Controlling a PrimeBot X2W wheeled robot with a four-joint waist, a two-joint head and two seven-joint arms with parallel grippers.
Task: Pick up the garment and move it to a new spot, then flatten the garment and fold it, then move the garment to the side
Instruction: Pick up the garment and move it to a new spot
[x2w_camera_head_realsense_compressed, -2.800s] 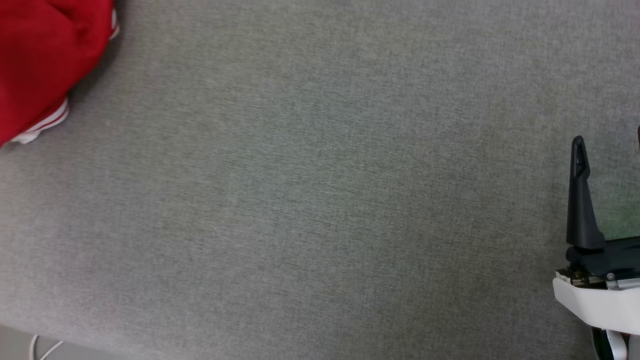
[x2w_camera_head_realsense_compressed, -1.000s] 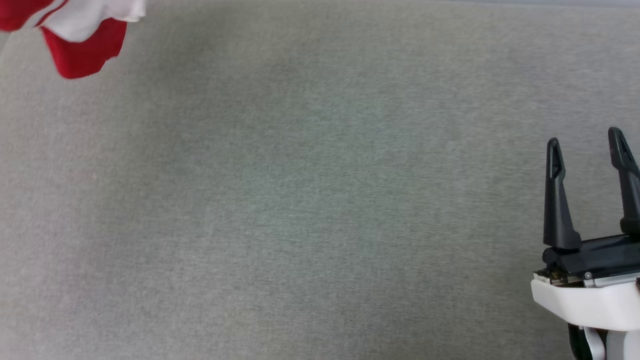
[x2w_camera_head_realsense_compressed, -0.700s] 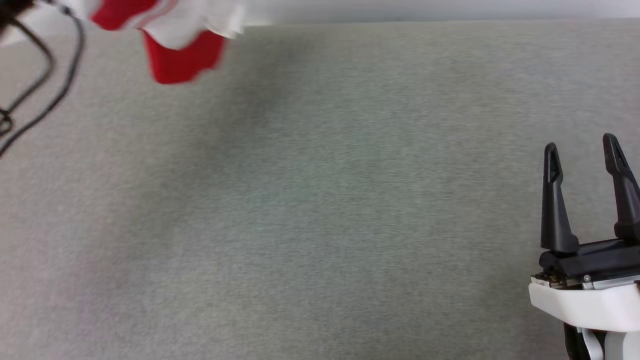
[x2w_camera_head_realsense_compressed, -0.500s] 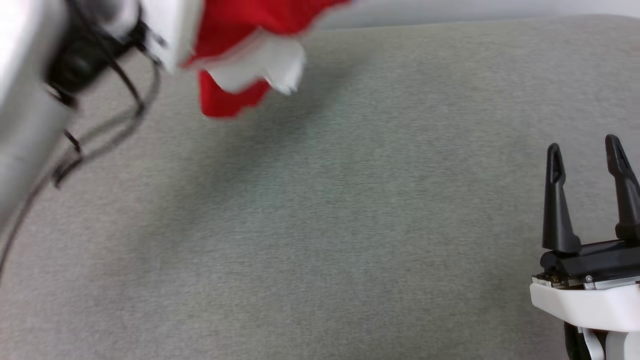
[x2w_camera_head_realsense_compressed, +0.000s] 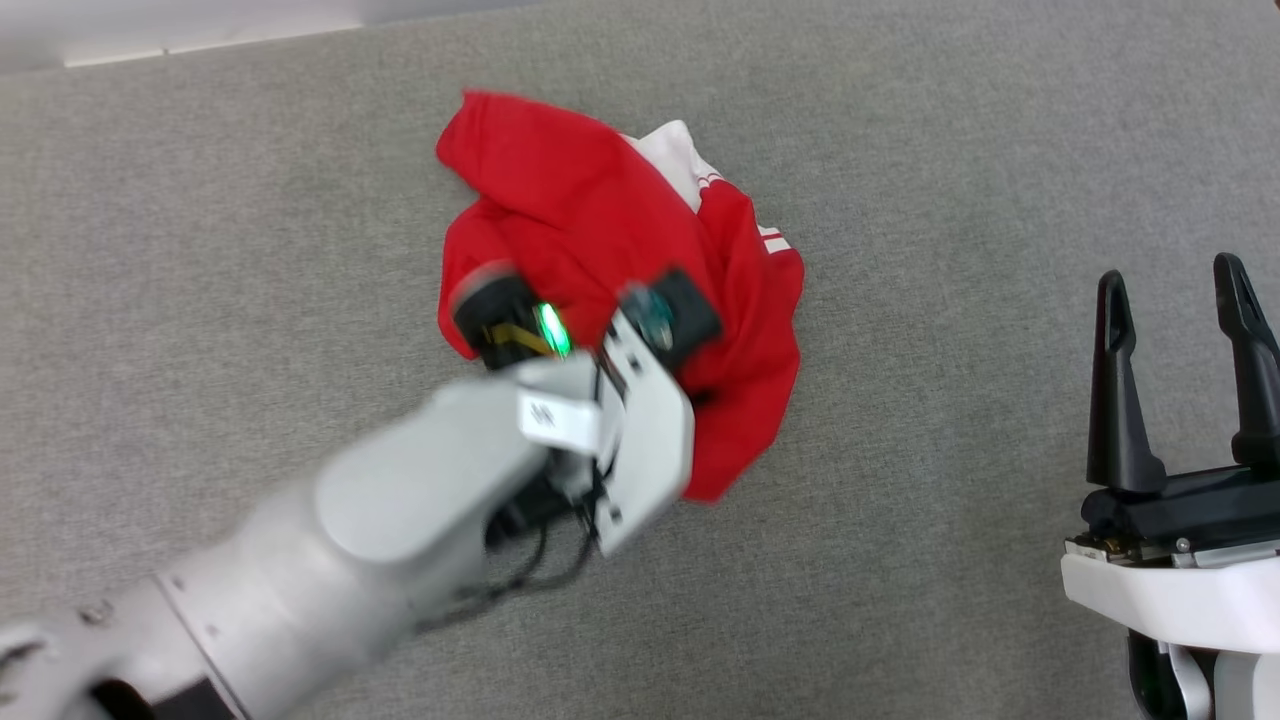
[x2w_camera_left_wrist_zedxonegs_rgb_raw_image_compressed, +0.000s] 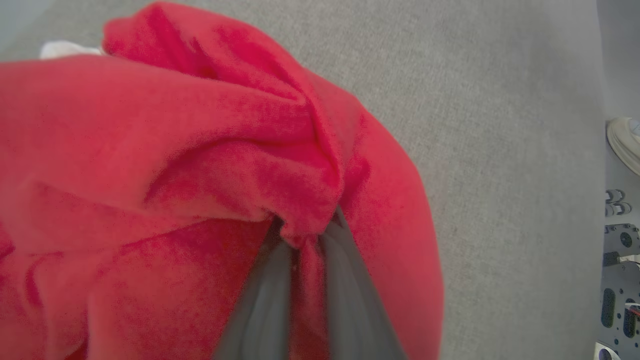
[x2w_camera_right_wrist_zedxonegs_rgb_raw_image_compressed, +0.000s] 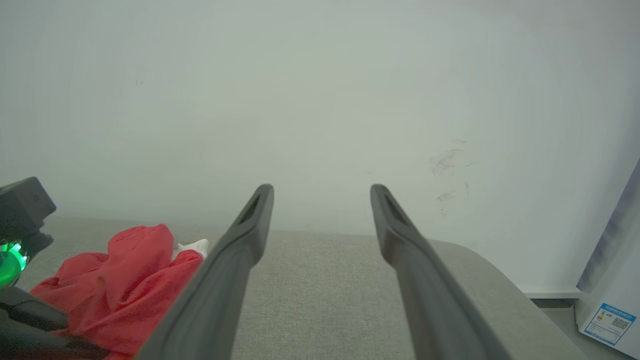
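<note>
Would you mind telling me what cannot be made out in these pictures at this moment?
Fingertips of the left gripper: in the left wrist view they are buried in folds of the garment; in the head view its own blurred wrist covers them.
Full shape of the garment: it is bunched up, and the left wrist view cuts it off at the edges.
Print on the sticker: too small to read in the right wrist view.

A: The garment: soft red cloth, matt and creased, with a white patch. And the tabletop?
B: Grey woven fabric, coarse and matt. The left arm wears a smooth pale shell, seemingly plastic; the right gripper has matt black fingers.
</note>
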